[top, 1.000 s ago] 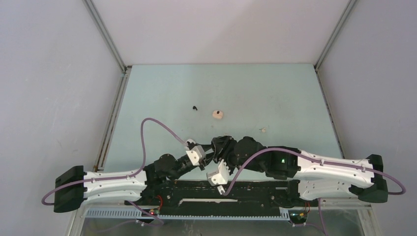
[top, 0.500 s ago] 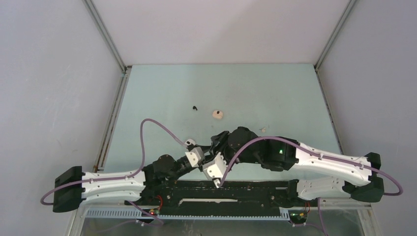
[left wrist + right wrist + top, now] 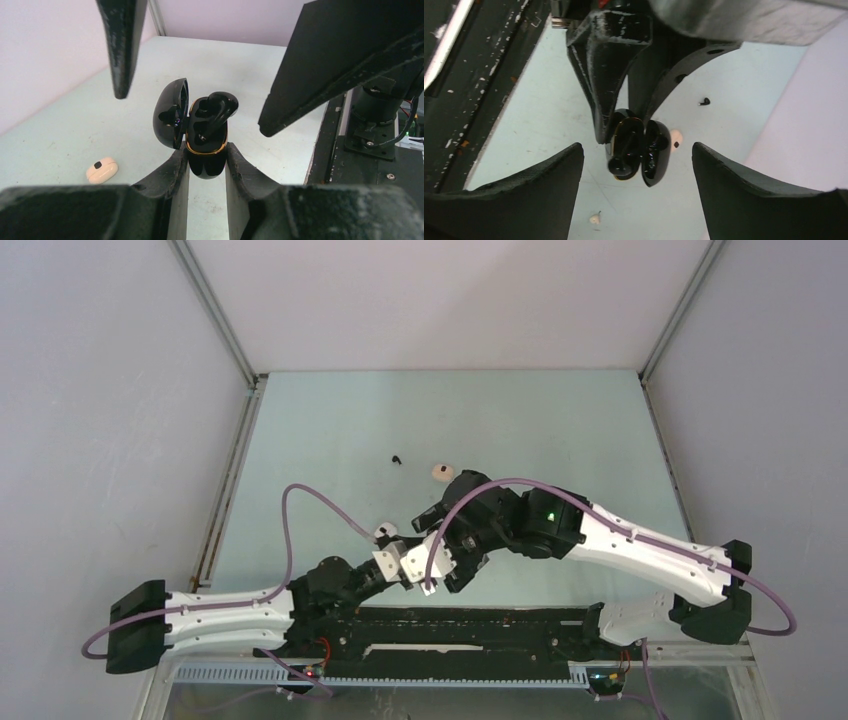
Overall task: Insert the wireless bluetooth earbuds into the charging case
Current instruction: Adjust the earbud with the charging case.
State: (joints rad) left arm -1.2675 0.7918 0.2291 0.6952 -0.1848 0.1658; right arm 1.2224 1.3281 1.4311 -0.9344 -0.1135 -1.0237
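Judging from how things lie, we are about in the middle of the task. Our left end effector (image 3: 206,167) is closed narrowly on the black charging case (image 3: 205,150) and holds it upright between its fingers, with the lid (image 3: 170,112) swung open. One black earbud (image 3: 218,107) sits in the case, but it seems not fully seated, because its stem stands out above the gold rim (image 3: 206,149). Our right end effector (image 3: 636,150) hangs just over the case with its fingers spread wide and holds nothing.

What is left, we think, is to press this earbud down. Other pieces lie on the tabletop (image 3: 75,125). A beige-pink case (image 3: 101,170) is near the left end effector. A small black earbud (image 3: 398,458) is farther beyond both end effectors and probably belongs to the second slot. A white earbud (image 3: 595,218) is close under the right end effector.
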